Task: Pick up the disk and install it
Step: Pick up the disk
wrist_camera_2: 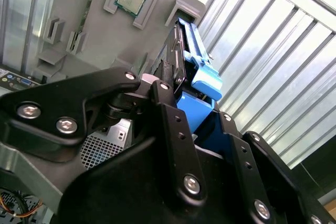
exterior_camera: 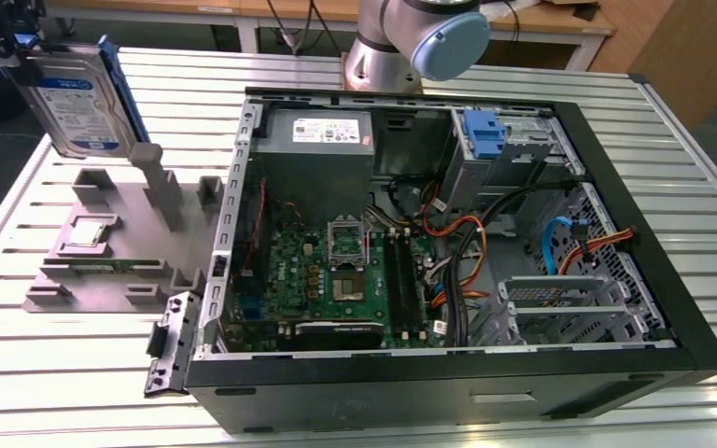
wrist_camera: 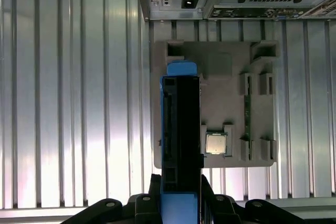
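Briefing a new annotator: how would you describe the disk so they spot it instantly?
In the exterior view, a grey fixture lies left of the open computer case. Above it the end effector grips the disk: blue-framed, white-and-blue label, unlike the grey power supply inside the case.

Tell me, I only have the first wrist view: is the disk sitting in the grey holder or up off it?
Observer: Up off it. In the exterior view the disk is held upright above the holder, out of its slots.
Operator: Is the tool shut on it?
Observer: Yes. In the second wrist view the tool is clamped on the disk's blue-framed end.
Operator: Is the case open?
Observer: Yes. The case lies on its side at the exterior view's right of the holder, with its motherboard exposed.
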Available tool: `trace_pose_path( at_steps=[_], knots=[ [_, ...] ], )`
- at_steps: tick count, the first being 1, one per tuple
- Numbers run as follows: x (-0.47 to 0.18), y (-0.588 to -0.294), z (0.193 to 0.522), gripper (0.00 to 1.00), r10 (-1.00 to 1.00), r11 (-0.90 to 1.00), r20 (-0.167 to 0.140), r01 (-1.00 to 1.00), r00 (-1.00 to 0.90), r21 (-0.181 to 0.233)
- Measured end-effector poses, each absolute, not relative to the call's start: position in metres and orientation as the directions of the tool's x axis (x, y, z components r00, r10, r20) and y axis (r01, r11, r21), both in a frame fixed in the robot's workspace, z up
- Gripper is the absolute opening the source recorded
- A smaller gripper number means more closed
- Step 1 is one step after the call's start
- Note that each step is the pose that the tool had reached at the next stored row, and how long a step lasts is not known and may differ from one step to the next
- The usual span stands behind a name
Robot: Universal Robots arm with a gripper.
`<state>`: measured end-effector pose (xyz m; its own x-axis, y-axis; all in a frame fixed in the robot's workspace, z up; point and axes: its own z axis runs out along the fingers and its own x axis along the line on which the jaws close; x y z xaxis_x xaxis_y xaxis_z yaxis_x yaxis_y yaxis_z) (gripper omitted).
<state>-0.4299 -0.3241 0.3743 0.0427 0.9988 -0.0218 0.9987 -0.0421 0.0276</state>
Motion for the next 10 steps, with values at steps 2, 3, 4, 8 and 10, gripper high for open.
trace_pose_path(
  at_steps=[2,3,4,8,10],
  knots=[
    [-0.4299,-0.3241,0.3761,0.37,0.999,-0.042,-0.022,0.999,0.043,0.028],
    [-0.4299,-0.3241,0.377,0.37,0.999,-0.042,-0.022,0.999,0.043,0.028],
    [-0.4299,-0.3241,0.3778,0.37,0.999,-0.042,-0.022,0.999,0.043,0.028],
    [-0.4299,-0.3241,0.3801,0.37,0.999,-0.042,-0.022,0.999,0.043,0.028],
    [-0.4298,-0.3241,0.382,0.37,0.999,-0.042,-0.022,0.999,0.043,0.028]
  ],
)
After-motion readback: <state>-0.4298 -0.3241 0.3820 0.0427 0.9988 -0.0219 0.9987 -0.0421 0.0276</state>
